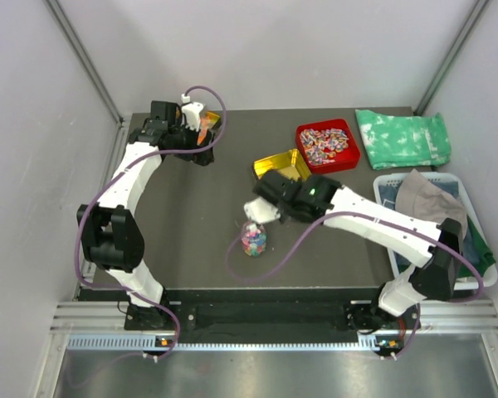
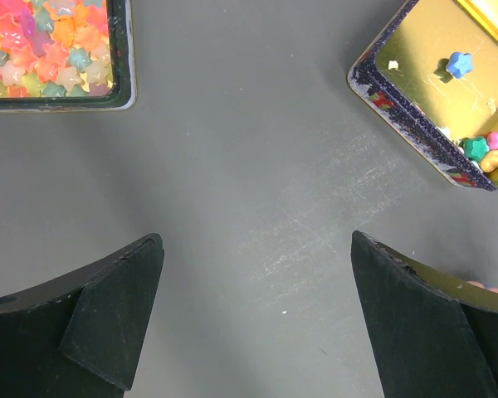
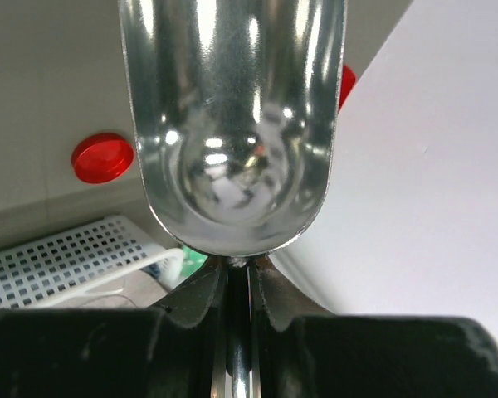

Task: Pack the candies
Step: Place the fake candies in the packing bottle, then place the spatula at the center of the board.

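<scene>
Spreading under both arms, the dark table (image 1: 199,207) carries most of the objects. The left arm (image 1: 137,178) reaches to the far-left corner and the right arm (image 1: 373,222) stretches toward the middle. A white basket (image 1: 383,184) with cloth in it sits at the right edge, with a green cloth (image 1: 402,138) beyond it and a red tray (image 1: 327,145) of striped sweets beside that.

The right gripper (image 3: 236,278) hangs near a gold tin (image 1: 280,164). Its jaws are pinched tight on the thin handle of a metal scoop (image 3: 232,124), whose shiny bowl is empty. The left gripper (image 2: 256,242) hovers over bare table, spread to its widest and holding nothing.

Some of the candies (image 1: 253,242) that show from above fill a small clear container (image 1: 249,226) just in front of the right gripper. The left wrist view shows more packed in a dark-rimmed tray (image 2: 123,58) and a few in a gold-lined tin (image 2: 415,91).
</scene>
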Available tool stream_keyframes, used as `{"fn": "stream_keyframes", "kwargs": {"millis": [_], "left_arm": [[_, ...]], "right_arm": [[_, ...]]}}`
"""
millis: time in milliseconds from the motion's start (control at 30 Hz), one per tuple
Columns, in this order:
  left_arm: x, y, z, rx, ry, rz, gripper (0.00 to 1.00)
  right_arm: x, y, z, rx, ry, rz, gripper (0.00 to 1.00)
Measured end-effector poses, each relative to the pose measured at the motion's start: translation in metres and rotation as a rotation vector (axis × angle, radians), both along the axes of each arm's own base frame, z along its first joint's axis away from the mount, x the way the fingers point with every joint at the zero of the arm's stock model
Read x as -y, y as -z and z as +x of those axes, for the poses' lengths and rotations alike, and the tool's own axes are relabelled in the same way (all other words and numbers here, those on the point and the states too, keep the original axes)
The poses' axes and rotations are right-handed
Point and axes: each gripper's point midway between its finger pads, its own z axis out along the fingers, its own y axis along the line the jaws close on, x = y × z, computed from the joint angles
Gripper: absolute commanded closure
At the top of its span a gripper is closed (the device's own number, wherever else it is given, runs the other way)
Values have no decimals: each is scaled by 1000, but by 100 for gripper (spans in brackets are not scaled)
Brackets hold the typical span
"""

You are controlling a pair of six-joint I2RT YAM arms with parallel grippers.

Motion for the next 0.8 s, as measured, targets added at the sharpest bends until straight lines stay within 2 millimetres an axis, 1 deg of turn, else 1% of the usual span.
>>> {"fn": "stream_keyframes", "kwargs": {"millis": [33, 100, 167, 200, 267, 333, 367, 500, 567, 600, 667, 800], "left_arm": [[0, 0, 0, 0, 1, -1, 1], [0, 0, 0, 0, 2, -2, 1], [1, 0, 0, 0, 3, -2, 1], [1, 0, 0, 0, 3, -2, 1], [1, 0, 0, 1, 2, -3, 1], [1, -1, 1, 3, 3, -4, 1], [1, -1, 1, 5, 5, -7, 1], [0, 3, 5, -4, 3, -14, 1], [-1, 8, 8, -15, 0, -16, 1], [-1, 11, 10, -21, -2, -15, 1], [-2, 16, 11, -33, -4, -15, 1], [-3, 18, 11, -39, -5, -17, 1]], "right_arm": [[5, -4, 7, -3, 28, 25, 100], [15, -21, 31, -1, 125, 153, 100], [35, -26, 53, 12, 219, 219, 100], [43, -26, 64, 15, 258, 261, 100], [55, -18, 82, 10, 325, 304, 100], [59, -4, 99, -10, 376, 341, 100], [58, 8, 108, -26, 398, 355, 100], [43, 64, 137, -122, 470, 386, 100], [35, 90, 149, -156, 494, 398, 100], [32, 99, 151, -172, 501, 400, 100], [25, 116, 154, -209, 520, 407, 100], [17, 129, 159, -225, 538, 433, 100]]}}
